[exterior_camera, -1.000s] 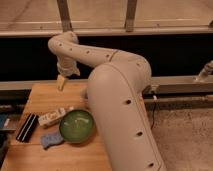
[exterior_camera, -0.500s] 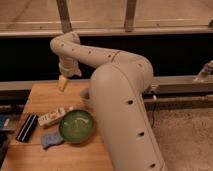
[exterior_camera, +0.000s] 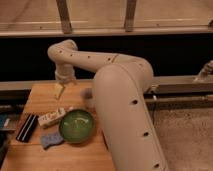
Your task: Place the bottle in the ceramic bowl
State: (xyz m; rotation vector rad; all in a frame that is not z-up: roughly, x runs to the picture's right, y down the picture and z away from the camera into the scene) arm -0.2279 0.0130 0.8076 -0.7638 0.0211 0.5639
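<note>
The slim white-cream bottle lies on its side on the wooden table, touching or nearly touching the left rim of the green ceramic bowl. The bowl sits near the table's middle and holds nothing that I can see. My gripper hangs from the cream arm above the back of the table, behind the bottle and well apart from it. It holds nothing that I can see.
A black rectangular bar lies left of the bottle. A blue-grey object lies in front of the bowl's left side. A translucent cup stands behind the bowl, by my arm's large body, which covers the table's right side.
My gripper has moved a little down and to the left, closer to the table. The bottle and the bowl have not moved.
</note>
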